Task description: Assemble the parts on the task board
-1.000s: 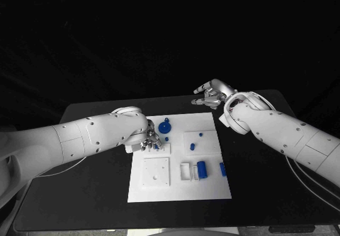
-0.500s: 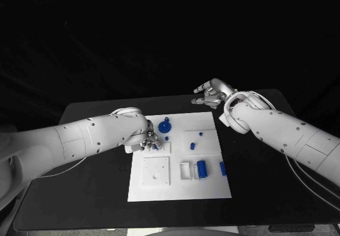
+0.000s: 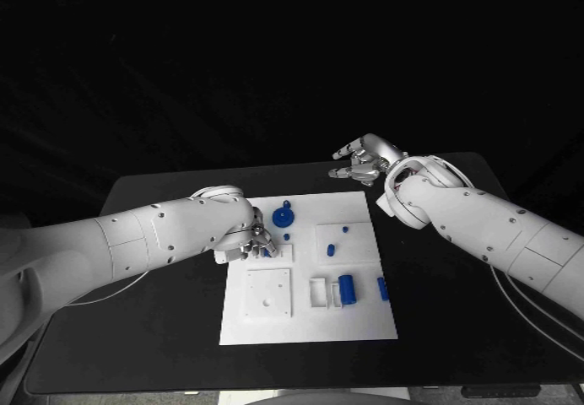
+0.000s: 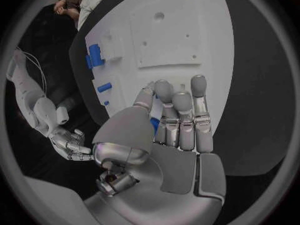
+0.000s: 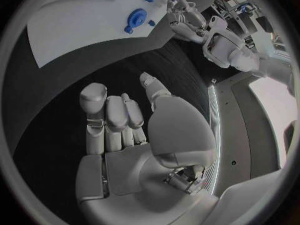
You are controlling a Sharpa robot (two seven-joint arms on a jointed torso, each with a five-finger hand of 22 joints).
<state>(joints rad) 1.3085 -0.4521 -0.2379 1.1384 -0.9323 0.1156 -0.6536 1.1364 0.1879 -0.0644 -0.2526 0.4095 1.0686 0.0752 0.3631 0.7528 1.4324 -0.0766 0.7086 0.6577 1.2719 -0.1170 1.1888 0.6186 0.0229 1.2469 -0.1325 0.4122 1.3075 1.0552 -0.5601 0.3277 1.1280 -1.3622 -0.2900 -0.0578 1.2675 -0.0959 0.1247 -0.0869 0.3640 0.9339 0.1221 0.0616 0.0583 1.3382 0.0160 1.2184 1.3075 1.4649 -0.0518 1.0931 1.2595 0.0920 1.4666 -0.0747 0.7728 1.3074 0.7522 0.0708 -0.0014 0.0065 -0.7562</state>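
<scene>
1. Left wrist view showed the left hand (image 4: pixel 165 135) with its fingers (image 4: pixel 182 110) curled close together and a small blue part (image 4: pixel 154 123) pinched between them and the thumb.
2. That hand (image 3: pixel 250 240) hung over the left edge of the board (image 3: pixel 305 325), near the far end, just beside a small white block (image 3: pixel 281 252) on the board.
3. The right hand (image 5: pixel 134 135) held nothing; its fingers (image 5: pixel 94 112) lay side by side, loosely bent, with the thumb apart. From the head view it hovered above the desk (image 3: pixel 159 337) beyond the board's far right corner, well apart from every part (image 3: pixel 363 162).
4. On the board, a round blue part (image 3: pixel 283 219) like a toothed wheel sat near the far edge, with a small blue peg (image 3: pixel 287 238) just beside it.
5. A raised white square (image 3: pixel 344 240) on the right half carried two small blue parts (image 3: pixel 330 250); whether they were seated or only lying there I could not tell.
6. Nearer the robot, a blue cylinder (image 3: pixel 347 289) lay in a white cradle, and a flat blue strip (image 3: pixel 382 289) lay at the board's right edge.
7. A white plate with holes (image 3: pixel 269 293) on the near left showed no blue part in it.
8. Judging by this, the task looked partway: some parts seemed placed, while the held part, the empty holes and perhaps the strip remained to be done. The next step was probably to set the pinched part into its seat.
</scene>
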